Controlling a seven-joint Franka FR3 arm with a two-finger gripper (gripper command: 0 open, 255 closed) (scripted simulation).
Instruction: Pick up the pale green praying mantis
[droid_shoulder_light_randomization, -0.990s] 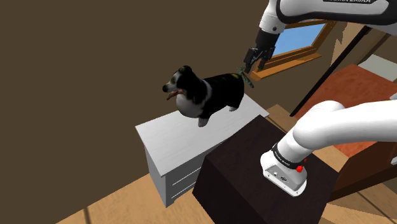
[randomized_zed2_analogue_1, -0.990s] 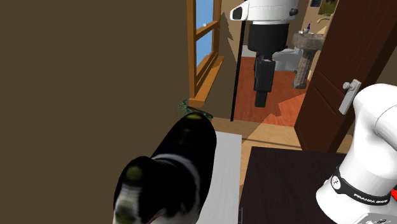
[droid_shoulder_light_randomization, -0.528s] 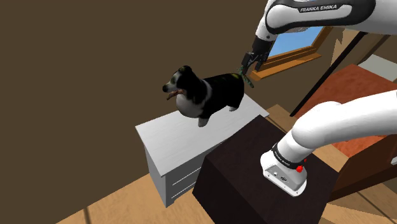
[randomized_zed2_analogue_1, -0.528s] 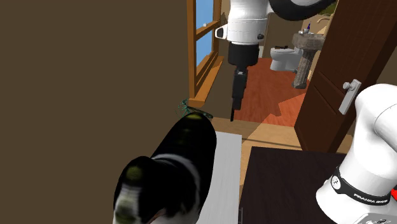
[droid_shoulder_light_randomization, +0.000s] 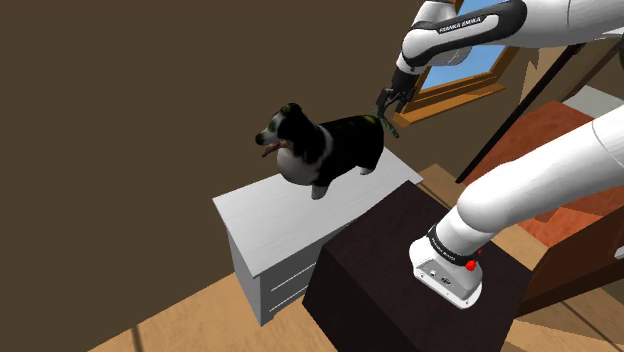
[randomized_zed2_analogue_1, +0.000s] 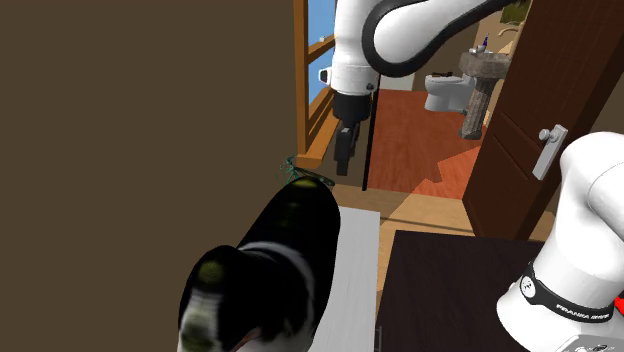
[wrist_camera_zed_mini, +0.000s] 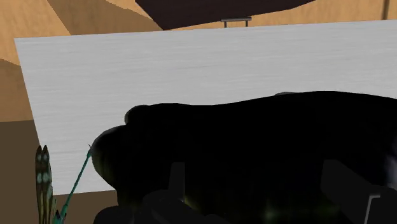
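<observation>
Approach step: the gripper (droid_shoulder_light_randomization: 386, 104) hovers above the far end of the white dresser (droid_shoulder_light_randomization: 262, 222), jaws apart and empty, while the pale green praying mantis (droid_shoulder_light_randomization: 389, 123) sits at that end, just behind the rump of the black-and-white dog figurine (droid_shoulder_light_randomization: 325, 148). We judge the next move to be a sideways shift, since in the wrist view the mantis lies outside the fingers (wrist_camera_zed_mini: 176, 183) with the dog beneath them, then a descent clear of the dog. The arm reaches high from its stand (droid_shoulder_light_randomization: 370, 280), hand pointing steeply down.
</observation>
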